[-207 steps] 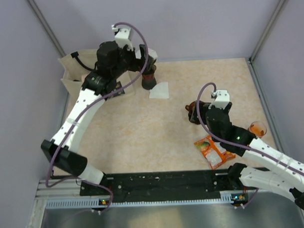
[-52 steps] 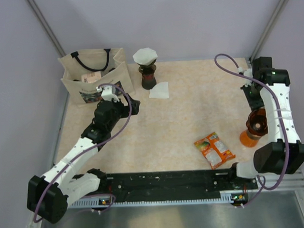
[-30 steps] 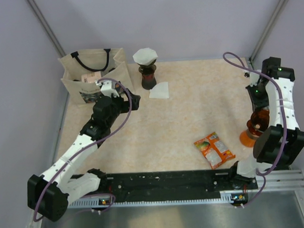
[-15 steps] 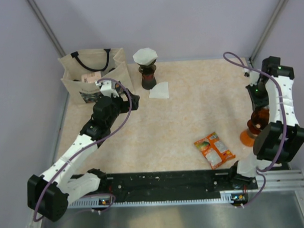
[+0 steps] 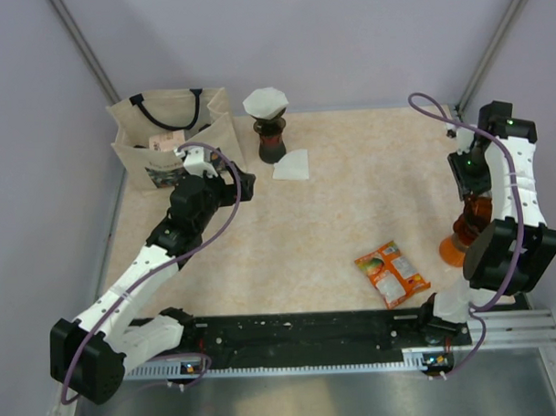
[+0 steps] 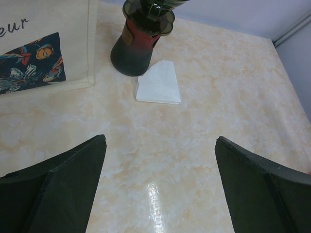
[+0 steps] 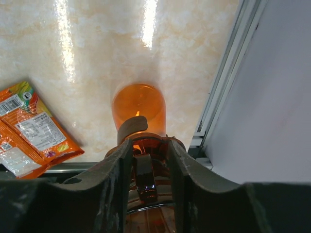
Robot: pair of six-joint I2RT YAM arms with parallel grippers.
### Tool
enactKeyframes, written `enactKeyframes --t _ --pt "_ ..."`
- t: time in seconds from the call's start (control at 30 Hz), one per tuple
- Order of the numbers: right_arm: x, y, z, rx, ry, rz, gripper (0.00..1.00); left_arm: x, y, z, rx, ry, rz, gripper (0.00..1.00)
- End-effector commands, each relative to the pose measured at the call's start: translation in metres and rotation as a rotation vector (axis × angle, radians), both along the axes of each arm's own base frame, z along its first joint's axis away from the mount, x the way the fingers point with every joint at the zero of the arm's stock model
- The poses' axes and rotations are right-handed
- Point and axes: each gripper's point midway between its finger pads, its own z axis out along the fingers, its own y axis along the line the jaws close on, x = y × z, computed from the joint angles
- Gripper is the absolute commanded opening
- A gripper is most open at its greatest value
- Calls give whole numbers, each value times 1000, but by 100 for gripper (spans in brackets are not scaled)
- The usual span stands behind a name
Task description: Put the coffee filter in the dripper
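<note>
Counted two drippers: olive-green dripper (image 6: 141, 12) just right of tote bag (image 5: 139, 144), atop one dark carafe (image 6: 131, 48), with white cone filter (image 5: 266, 102) standing in its mouth; amber dripper (image 7: 145, 170) far right of bag, over one orange glass (image 7: 138, 104). Also a second, flat filter (image 6: 158, 83) on tabletop (image 5: 351, 196) near bag, and one snack packet (image 5: 392, 274) well apart from bag. Left tool (image 6: 160, 140) spread wide, holding nothing. Right tool (image 7: 148, 143) narrow, closed about amber dripper. Cropped in left wrist view: olive-green dripper's top. Hard to make out: bag's contents.

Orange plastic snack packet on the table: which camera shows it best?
The top external view: the orange plastic snack packet lies whole and unobstructed there. The right wrist view crops it at the left edge; the left wrist view misses it.
</note>
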Motion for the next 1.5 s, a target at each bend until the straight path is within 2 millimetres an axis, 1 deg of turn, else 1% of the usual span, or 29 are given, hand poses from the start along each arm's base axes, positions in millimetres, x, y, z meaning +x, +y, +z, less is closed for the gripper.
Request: enactKeyframes --t 0.0,0.1,0.2,0.23,0.3,0.4,0.47,0.5,0.6,0.67,0.73,0.77,0.8,0.83,0.87,0.9,0.93,1.0,1.07,1.1,1.13,1.17,1.2,1.23,1.27,1.33,1.37,1.43,1.47 --pt "13 -6 13 -18 -79 -4 38 5 0 31 -19 -76 3 99" --pt "15 -8 15 -24 -92 -4 42 5 0 31 -20 -77 1 99" --pt "21 -7 24 -24 -140 1 49 5 0 31 -19 -76 3 99" --pt "24 -4 27 -13 -161 10 67 4 0 31 -20 -76 1 99" --pt "30 -4 38 -18 -215 21 99 4 0 31 -20 -76 1 99" --pt "44 6 60 16 -330 54 99 3 2 32 -20 -80 9 99" --pt "54 15 83 38 -429 86 99 2 4 34 -23 -84 17 99" --pt "57 22 91 59 -469 112 99 1 5 34 -23 -83 20 99" --pt "72 49 129 79 -657 177 99 -2 6 36 -31 -83 24 99" --pt "80 76 159 130 -808 225 99 -4 8 35 -35 -76 29 99" --pt "82 108 181 282 -927 271 99 -6 10 33 -36 -68 37 99" --pt "83 124 190 362 -980 299 99 -7 12 32 -37 -61 44 99" --pt "81 139 194 445 -1007 298 99 -8 13 32 -44 -61 51 99" --pt "81 161 200 507 -1045 336 99 -10 16 25 -33 -35 63 99" --pt "84 175 198 566 -1065 322 99 -11 18 23 -31 -28 71 99" --pt "86 191 200 646 -1086 299 99 -12 20 22 -32 -20 80 99" --pt "88 209 193 727 -1076 268 99 -14 22 20 -29 -12 88 99" --pt "97 227 179 788 -1077 201 99 -15 26 16 -24 3 106 99" --pt "105 240 153 812 -1017 108 99 -16 28 12 -27 14 121 99" --pt "108 245 141 813 -994 88 99 -16 28 12 -36 14 123 99" --pt "109 249 131 830 -970 57 99 -15 26 7 -47 28 117 99" --pt "111 251 123 848 -958 25 99 -14 22 5 -63 41 106 99" --pt "108 255 109 877 -931 10 99 -12 16 1 -79 56 81 99" --pt "108 259 105 907 -937 12 99 -8 11 -2 -103 57 64 99" --pt "106 259 98 914 -933 -1 99 -1 5 -3 -126 49 43 99" --pt "99 256 85 913 -926 -25 99 12 -4 -18 -158 81 19 99" --pt "97 253 79 906 -926 -39 99 21 -8 -28 -172 109 10 99" --pt "89 254 73 908 -919 -28 99 38 -19 -38 -231 169 -41 99" --pt "85 254 69 909 -912 -26 99 47 -25 -46 -245 197 -66 99"
